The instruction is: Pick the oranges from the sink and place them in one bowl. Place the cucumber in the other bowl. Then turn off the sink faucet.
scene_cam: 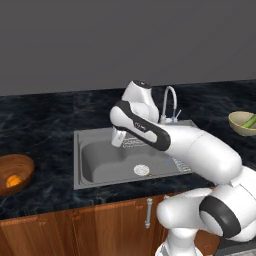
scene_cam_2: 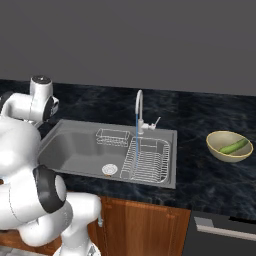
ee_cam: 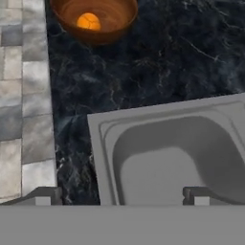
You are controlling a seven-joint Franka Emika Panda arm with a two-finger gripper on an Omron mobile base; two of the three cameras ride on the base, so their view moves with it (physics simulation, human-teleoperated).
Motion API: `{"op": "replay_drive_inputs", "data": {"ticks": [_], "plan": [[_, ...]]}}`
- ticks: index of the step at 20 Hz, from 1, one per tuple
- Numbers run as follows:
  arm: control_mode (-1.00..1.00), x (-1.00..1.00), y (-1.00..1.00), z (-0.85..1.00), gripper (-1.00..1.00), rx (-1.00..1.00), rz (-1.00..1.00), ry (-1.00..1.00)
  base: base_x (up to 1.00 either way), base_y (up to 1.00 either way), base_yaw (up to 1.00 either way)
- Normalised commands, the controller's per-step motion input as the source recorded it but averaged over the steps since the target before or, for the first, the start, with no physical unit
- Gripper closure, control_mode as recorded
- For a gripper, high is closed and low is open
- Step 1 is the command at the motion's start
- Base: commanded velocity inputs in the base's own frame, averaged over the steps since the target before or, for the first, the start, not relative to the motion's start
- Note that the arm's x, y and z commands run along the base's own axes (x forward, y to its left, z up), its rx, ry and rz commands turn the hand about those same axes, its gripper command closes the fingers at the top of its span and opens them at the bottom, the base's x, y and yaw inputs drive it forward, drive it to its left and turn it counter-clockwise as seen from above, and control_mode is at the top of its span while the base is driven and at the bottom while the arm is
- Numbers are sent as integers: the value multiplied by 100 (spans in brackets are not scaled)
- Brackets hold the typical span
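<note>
Dark marbled tabletop spans the scene, wooden cabinet fronts below; the sink is set into it, grey steel, round drain at the basin floor, wire basket at the back edge, ribbed drainer section on the side nearer the olive bowl; basin interior looks empty of fruit in both base views.

The sink faucet stands at the rear rim, chrome gooseneck; thin blue water stream falls from its spout onto the drainer, so water is running.

Brown wooden bowl sits on the tabletop well apart from the sink on one side; orange lies inside it, only one orange shape discernible; olive-yellow bowl sits on the tabletop on the opposite side, the cucumber lying tilted inside.

End effector: fingers spread wide, nothing between them; it hangs over the sink corner nearest the brown bowl.
</note>
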Motion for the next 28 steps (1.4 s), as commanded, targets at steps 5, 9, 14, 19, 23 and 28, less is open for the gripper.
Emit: {"op": "replay_drive_inputs", "data": {"ticks": [5, 9, 14, 19, 23, 28], "plan": [[-100, 0, -40, -6, -100, 6, -44, 14, 0, 0, 0], [-100, 0, -27, -8, -100, 5, -46, 12, 0, 0, 0], [-100, 0, -40, -1, -100, 5, -43, 11, 0, 0, 0], [-100, -1, -50, -2, -100, 7, -37, 14, 0, 0, 0], [-100, -2, -43, -20, -100, 5, -33, 14, 0, 0, 0], [-100, 0, -32, -36, -100, 2, -29, 11, 0, 0, 0]]}}
